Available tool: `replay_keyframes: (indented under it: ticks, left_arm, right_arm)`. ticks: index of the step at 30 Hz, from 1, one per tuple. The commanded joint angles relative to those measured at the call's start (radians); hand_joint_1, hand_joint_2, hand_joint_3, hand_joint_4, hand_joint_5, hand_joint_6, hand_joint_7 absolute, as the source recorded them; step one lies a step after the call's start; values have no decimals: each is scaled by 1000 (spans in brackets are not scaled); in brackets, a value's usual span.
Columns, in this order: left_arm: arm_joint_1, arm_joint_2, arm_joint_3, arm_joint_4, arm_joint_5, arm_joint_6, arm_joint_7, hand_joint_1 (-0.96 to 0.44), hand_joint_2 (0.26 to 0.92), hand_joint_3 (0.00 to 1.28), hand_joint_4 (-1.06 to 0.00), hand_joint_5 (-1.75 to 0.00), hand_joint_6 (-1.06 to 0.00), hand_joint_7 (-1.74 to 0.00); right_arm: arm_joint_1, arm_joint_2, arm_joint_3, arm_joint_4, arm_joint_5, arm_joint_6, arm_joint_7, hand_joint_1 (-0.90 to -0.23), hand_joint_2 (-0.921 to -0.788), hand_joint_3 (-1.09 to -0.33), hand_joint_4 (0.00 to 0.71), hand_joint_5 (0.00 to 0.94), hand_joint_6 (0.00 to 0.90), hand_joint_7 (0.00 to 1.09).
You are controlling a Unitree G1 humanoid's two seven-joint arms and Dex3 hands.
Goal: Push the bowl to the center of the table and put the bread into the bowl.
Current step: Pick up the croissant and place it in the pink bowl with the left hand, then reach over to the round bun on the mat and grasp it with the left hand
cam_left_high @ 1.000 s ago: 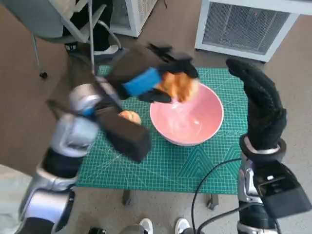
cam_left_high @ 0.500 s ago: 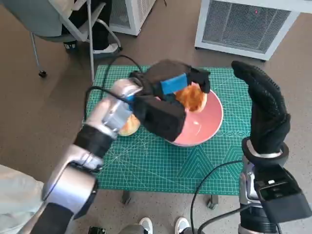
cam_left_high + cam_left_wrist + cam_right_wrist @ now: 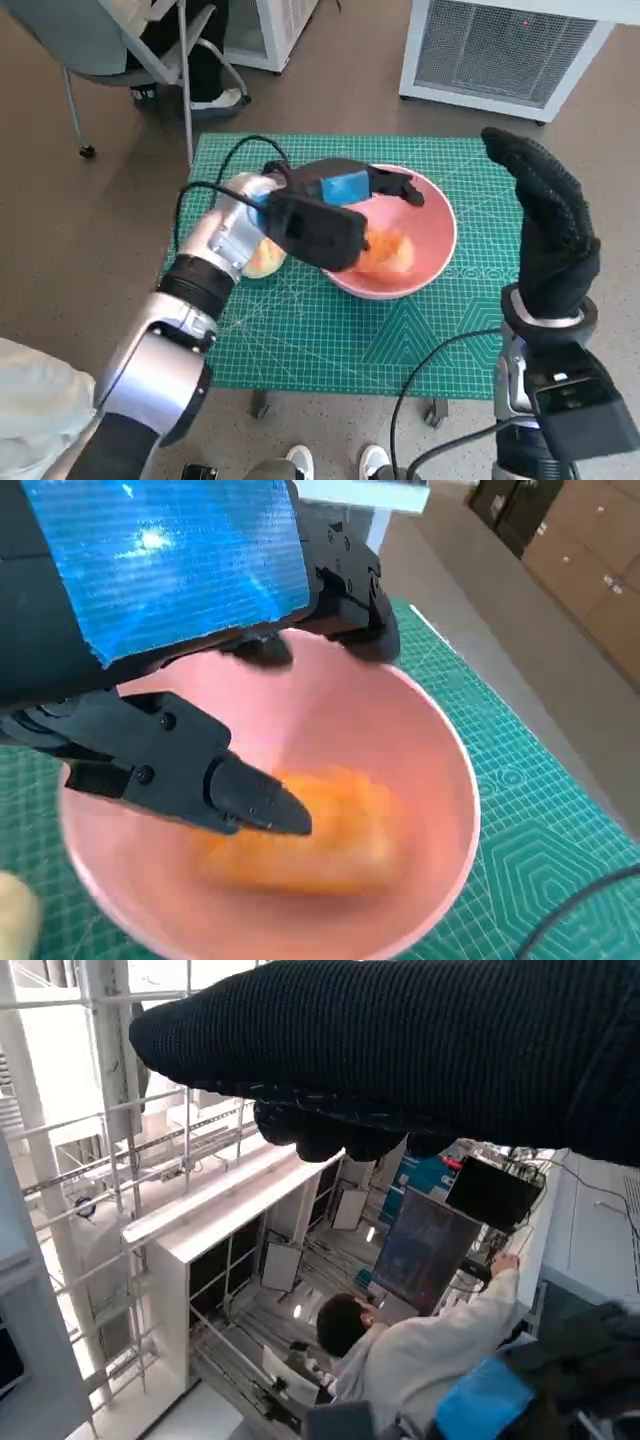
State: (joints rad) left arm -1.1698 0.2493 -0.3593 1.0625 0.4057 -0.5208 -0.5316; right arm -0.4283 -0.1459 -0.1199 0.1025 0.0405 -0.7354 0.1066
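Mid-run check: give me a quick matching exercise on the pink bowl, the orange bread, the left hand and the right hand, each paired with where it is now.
Things:
1. round pink bowl
2. orange bread piece
3. blue-taped black left hand
4. black knitted-glove right hand

Places:
A. raised beside the table, holding nothing
B. over the bowl, fingers apart
C. on the green cutting mat
D. inside the bowl

Pairs: 1-C, 2-D, 3-B, 4-A

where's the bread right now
In the head view the bread lies inside the pink bowl near the middle of the green mat, just under the left hand; a second pale piece sits beside the bowl.
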Motion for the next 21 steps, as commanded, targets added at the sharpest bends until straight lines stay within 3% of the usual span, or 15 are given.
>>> replay_keyframes:
  ticks: [1,9,21]
  left_arm:
    - [42,95,35,-67,4,-74,85,-227,888,5,-123,-5,-249,-42]
    - [98,210,86,-126,-21,-119,121,-240,881,0,-161,-18,-274,-41]
    - [181,317,118,-201,-21,-36,96,-220,885,2,-200,-19,-324,-51]
  right_arm:
    - [22,0,-6,0,0,0,-10,-417,-921,-519,421,8,106,704]
    - [22,0,-6,1,4,-4,-10,-419,-921,-518,422,7,111,698]
    - [13,-2,-3,10,22,-9,-1,-407,-921,-518,423,6,118,692]
